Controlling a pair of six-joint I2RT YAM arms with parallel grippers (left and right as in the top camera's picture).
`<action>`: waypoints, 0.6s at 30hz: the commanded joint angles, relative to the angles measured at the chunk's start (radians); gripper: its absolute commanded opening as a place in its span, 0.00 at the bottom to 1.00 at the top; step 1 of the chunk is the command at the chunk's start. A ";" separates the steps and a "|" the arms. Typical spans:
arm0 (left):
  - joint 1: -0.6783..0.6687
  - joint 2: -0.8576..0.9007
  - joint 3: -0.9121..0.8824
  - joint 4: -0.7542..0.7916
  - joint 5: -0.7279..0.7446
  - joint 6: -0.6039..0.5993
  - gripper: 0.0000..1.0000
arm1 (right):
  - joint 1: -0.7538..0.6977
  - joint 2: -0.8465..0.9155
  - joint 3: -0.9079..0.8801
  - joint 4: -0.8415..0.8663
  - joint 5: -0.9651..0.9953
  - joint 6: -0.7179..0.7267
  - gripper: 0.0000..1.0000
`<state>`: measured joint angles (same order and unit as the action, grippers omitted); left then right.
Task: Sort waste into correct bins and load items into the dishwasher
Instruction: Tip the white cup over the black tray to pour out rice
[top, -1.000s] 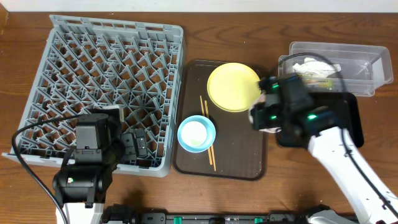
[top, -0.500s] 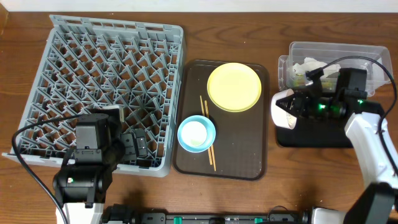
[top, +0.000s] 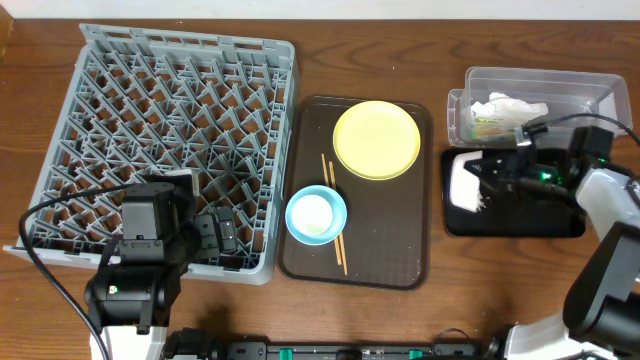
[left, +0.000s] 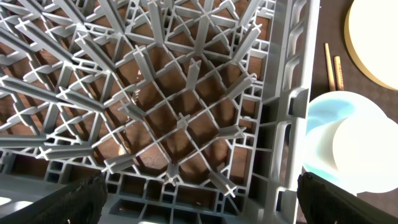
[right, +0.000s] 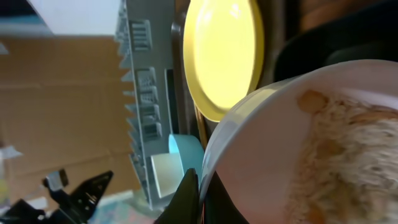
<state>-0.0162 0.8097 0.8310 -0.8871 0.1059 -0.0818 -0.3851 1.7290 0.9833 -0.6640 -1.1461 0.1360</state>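
My right gripper is shut on the rim of the cream-white bowl, held tipped on its side over the black tray. In the right wrist view the bowl holds beige rice-like grains. The napkin and green-orange scrap lie in the clear tub. The yellow plate, the blue bowl with the white cup in it, and the chopsticks lie on the brown tray. My left gripper is open over the dish rack's front right corner.
The dark brown serving tray lies between the rack and the bins. My left arm's body covers the rack's front edge. A cable runs from my right arm over the clear tub.
My right arm has carried the cream-white bowl rightwards from the serving tray's edge to over the black tray and turned it on its side. The left arm has not moved.
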 joint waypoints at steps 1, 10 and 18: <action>-0.002 -0.002 0.020 -0.003 0.006 -0.008 0.98 | -0.053 0.041 0.015 0.002 -0.121 -0.023 0.01; -0.002 -0.002 0.020 -0.002 0.006 -0.008 0.98 | -0.149 0.106 0.015 0.000 -0.219 -0.022 0.01; -0.002 -0.002 0.020 -0.003 0.006 -0.008 0.98 | -0.237 0.106 0.015 0.013 -0.379 0.002 0.01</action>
<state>-0.0162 0.8097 0.8310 -0.8867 0.1059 -0.0818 -0.5797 1.8332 0.9833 -0.6617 -1.3701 0.1310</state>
